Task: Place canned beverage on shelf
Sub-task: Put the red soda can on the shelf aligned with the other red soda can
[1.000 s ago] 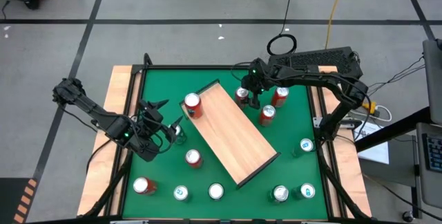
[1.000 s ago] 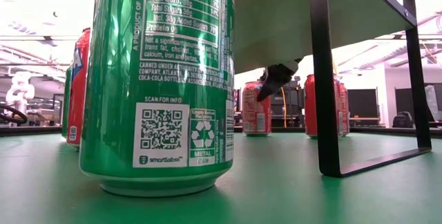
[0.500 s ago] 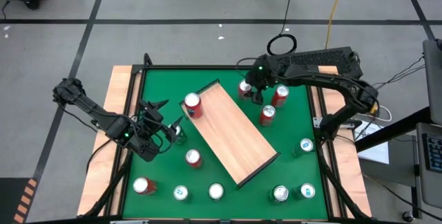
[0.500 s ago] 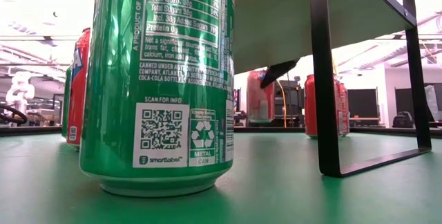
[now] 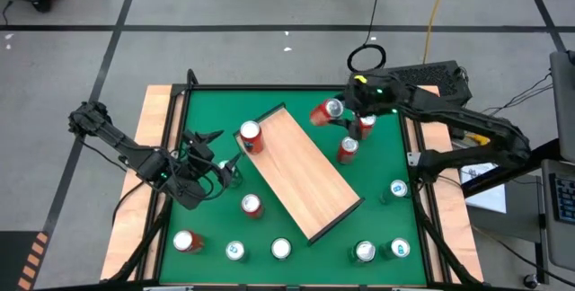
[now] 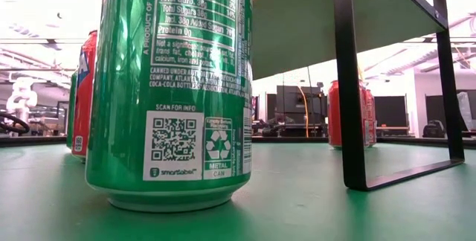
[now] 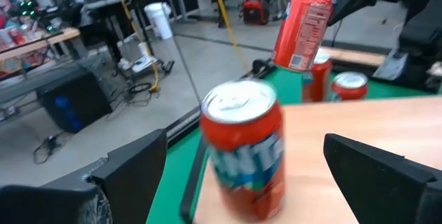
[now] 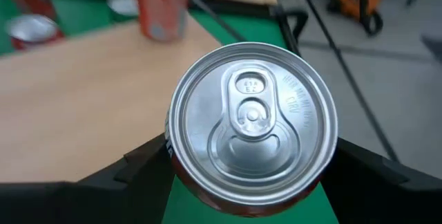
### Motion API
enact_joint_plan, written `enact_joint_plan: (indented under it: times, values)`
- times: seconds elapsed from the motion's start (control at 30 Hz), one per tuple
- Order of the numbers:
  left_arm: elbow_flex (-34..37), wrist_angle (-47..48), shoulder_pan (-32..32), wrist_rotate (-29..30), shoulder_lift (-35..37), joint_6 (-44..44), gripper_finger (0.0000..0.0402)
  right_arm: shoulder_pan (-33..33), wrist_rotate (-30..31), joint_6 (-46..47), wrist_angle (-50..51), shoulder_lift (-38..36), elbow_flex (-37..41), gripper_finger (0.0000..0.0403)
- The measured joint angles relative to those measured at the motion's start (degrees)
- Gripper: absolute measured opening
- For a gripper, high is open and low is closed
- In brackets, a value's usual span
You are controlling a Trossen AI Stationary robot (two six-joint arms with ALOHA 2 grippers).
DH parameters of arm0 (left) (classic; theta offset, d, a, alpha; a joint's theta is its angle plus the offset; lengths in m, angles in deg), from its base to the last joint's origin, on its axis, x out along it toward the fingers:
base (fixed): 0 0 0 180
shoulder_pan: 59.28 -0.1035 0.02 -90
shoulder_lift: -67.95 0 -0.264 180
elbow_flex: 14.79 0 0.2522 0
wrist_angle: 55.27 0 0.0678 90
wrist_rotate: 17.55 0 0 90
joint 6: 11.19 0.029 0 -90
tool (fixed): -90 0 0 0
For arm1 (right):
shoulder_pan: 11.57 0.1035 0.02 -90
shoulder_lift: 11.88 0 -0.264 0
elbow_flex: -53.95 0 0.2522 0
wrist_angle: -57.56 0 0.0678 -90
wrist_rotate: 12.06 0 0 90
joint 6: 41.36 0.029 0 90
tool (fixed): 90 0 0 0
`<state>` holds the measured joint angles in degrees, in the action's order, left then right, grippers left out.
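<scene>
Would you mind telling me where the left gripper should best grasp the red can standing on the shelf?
Grip the red can across the middle of its round side wall, coming level from the left gripper side. It stands upright at the shelf corner, with open space toward that gripper.

One shelf [image 5: 301, 171], six red cans and six green cans are in view.

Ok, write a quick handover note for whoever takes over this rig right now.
Right gripper: shut on a red can, lifted and tilted beside the shelf's far corner.
Left gripper: open, waiting at the table's left side, facing the shelf.
Done: one red can stands on the shelf's far end.
Left: set the held can on the shelf; other cans wait on the green table.
</scene>
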<state>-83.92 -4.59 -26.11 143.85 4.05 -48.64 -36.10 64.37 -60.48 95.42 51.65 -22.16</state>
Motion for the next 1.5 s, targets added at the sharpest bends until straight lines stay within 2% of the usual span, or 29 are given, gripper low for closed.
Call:
enact_joint_plan:
  times: [0.13, 0.3, 0.37, 0.5, 0.63, 0.8, 1.07, 1.3, 1.5]
  values:
    - [0.0, -11.2, 0.0, -0.4, 0.0, 10.6, 0.0388, 3.5, -1.5, 0.2, -0.3, -3.1, 0.0, 0.0295]
    - [0.0, -25.1, 0.1, -4.1, -1.4, 22.6, 0.0388, 7.0, -16.0, 0.7, -2.8, -3.2, 0.0, 0.0295]
    - [0.0, -30.8, 0.2, -6.2, -2.4, 27.1, 0.0388, 9.0, -18.8, 1.1, -5.2, -2.6, 0.0, 0.0295]
    - [0.0, -43.0, 0.2, -11.3, -6.1, 35.7, 0.0388, 13.3, -18.5, -2.4, -8.5, -0.8, 0.0, 0.0295]
    - [0.0, -51.6, 0.2, -12.2, -10.5, 41.0, 0.0388, 17.0, -19.6, -8.0, -10.7, 1.1, 0.0, 0.0295]
    - [0.0, -57.3, -0.7, -19.7, -14.5, 40.9, 0.0388, 20.8, -19.6, -11.8, -14.9, 3.4, 0.0, 0.0295]
    - [0.0, -62.8, -1.9, -28.5, -19.9, 40.7, 0.0388, 24.8, -19.5, -17.9, -21.9, 6.8, 0.0, 0.0295]
    - [0.0, -63.4, -3.5, -34.1, -22.6, 37.7, 0.0388, 26.7, -19.4, -22.3, -26.4, 10.9, 0.0, 0.0295]
    - [0.0, -61.9, -3.6, -35.8, -22.9, 35.6, 0.0388, 27.8, -19.2, -26.6, -28.5, 12.9, 0.0, 0.0295]
